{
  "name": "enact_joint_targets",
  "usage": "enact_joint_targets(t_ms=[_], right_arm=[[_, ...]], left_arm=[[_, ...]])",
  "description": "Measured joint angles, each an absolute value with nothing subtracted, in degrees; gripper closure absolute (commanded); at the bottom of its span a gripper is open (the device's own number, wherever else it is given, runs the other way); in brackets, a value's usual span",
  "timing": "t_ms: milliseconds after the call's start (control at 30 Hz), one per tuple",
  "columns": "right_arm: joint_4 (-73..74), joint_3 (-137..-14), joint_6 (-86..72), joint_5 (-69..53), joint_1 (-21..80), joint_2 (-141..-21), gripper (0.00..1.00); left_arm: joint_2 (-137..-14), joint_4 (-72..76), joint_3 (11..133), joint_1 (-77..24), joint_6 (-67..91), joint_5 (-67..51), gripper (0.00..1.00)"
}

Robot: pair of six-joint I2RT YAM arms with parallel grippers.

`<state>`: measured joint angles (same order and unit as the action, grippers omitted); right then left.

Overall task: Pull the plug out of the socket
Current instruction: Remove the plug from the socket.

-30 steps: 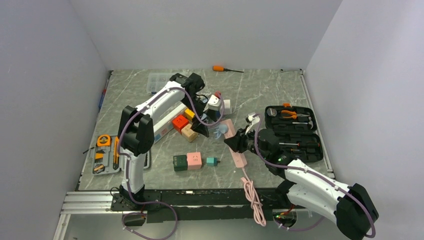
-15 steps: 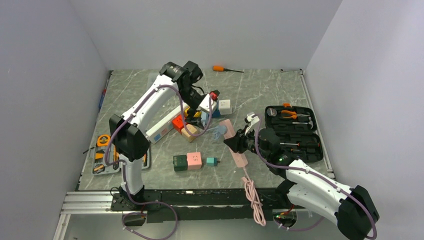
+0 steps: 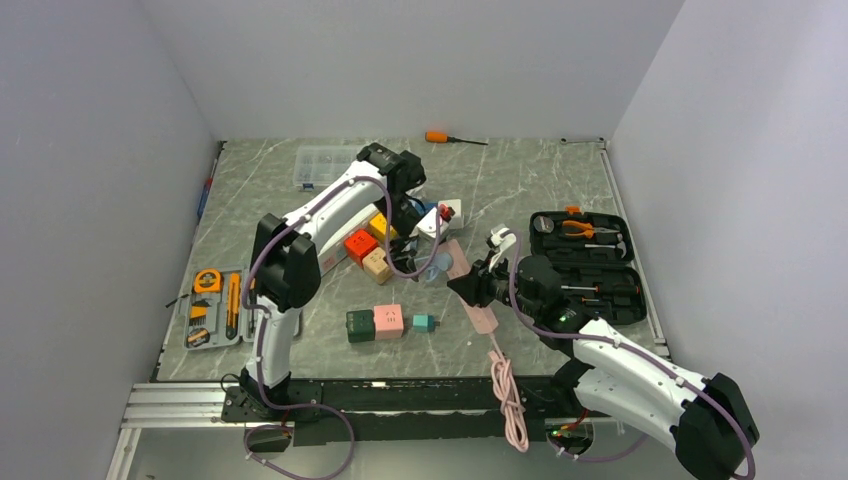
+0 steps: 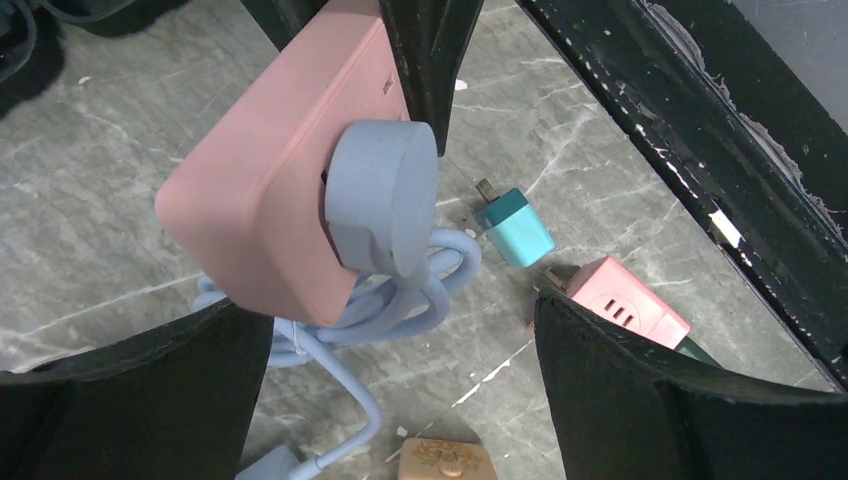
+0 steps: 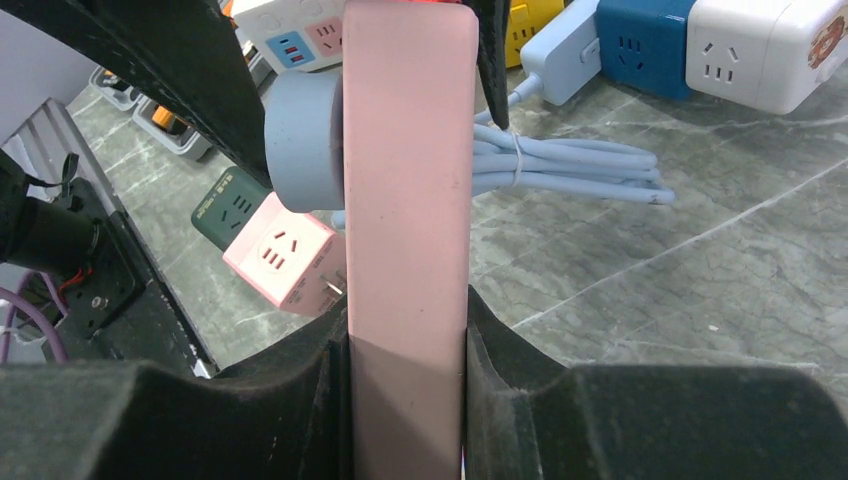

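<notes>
A pink power strip [image 3: 468, 283] is held up above the table, with a round light-blue plug [image 3: 436, 264] in its far end. My right gripper [image 3: 472, 288] is shut on the strip's body; in the right wrist view the strip [image 5: 408, 190] stands between my pads, with the plug [image 5: 304, 140] on its left face. My left gripper [image 3: 425, 232] hovers beside the strip's far end, open and empty. In the left wrist view, the plug [image 4: 385, 195] sticks out of the strip [image 4: 270, 170] just beyond my open gripper [image 4: 393, 305]. The plug's coiled blue cable [image 4: 410, 290] lies beneath.
A teal adapter [image 4: 518, 227], a pink cube socket [image 4: 625, 305] and a green one [image 5: 225, 205] lie near the strip. Orange and tan cubes [image 3: 365, 250], a white cube [image 3: 450, 210], an open tool case [image 3: 585, 265], a tool tray [image 3: 212, 308] and a screwdriver [image 3: 445, 138] are around.
My left arm lifted and swung back, then came forward and to the right again beside the strip's far end. My right gripper kept its hold on the strip.
</notes>
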<state>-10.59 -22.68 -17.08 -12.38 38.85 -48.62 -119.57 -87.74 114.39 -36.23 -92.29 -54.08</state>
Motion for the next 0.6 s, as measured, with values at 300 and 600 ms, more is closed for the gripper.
enact_joint_targets(t_ms=[300,600], right_arm=[[-11.33,-22.68,-16.01,-12.27,38.85,-47.42,1.00],[-15.27,-21.74,-15.55,-11.33,38.92,-47.03,1.00]], left_arm=[[-122.37,-88.23,116.05,-36.47,-92.23,-57.84,0.32],[-124.44,-88.88,119.37,-36.21,-90.74,-60.42,0.47]])
